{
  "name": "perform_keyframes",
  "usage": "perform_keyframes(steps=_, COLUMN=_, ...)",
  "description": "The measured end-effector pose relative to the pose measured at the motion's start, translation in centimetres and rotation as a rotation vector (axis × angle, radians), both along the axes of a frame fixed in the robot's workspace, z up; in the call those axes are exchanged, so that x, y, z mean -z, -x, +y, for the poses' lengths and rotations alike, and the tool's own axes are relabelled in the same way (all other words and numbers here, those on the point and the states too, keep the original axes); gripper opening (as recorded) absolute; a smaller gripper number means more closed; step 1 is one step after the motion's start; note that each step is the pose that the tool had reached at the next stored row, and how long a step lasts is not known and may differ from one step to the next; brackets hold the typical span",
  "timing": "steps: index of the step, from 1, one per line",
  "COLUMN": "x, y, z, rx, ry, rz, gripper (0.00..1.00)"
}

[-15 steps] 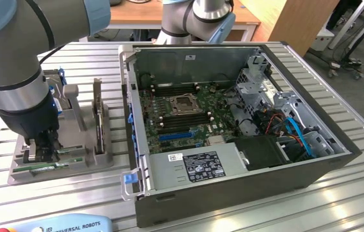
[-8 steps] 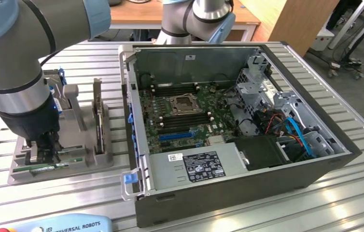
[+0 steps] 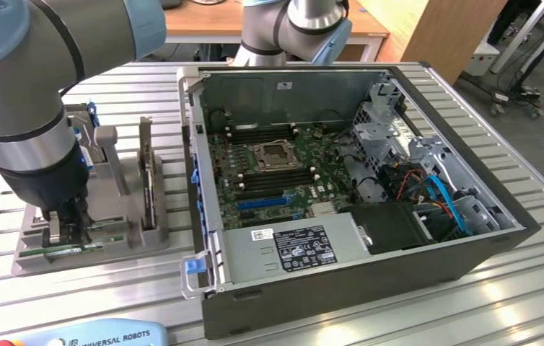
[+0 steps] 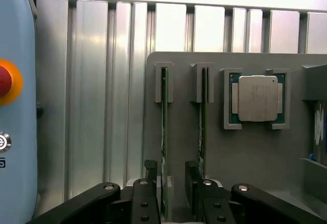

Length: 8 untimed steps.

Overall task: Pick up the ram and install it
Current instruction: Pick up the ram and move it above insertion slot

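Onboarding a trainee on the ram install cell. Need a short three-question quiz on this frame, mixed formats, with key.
1. True or false: the black gripper has its fingers either side of one thin green ram stick standing on edge in the grey holder tray.
2. The square silver CPU chip sits: A) in the motherboard socket; B) in a pocket of the tray; C) between the fingers.
3. How many ram sticks stand in the tray?
Key: 1 true; 2 B; 3 two.
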<state>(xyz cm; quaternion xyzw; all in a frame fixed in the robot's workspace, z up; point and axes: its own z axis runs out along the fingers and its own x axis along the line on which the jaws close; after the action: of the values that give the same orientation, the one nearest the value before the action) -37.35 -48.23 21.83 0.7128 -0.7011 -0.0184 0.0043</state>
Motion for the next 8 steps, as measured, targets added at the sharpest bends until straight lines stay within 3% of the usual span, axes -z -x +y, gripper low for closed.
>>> perform_keyframes(steps=8, x=0.83, y=0.01, z=-0.01, rx=-0.003, ry=0.0003, rz=0.0004, gripper=0.35)
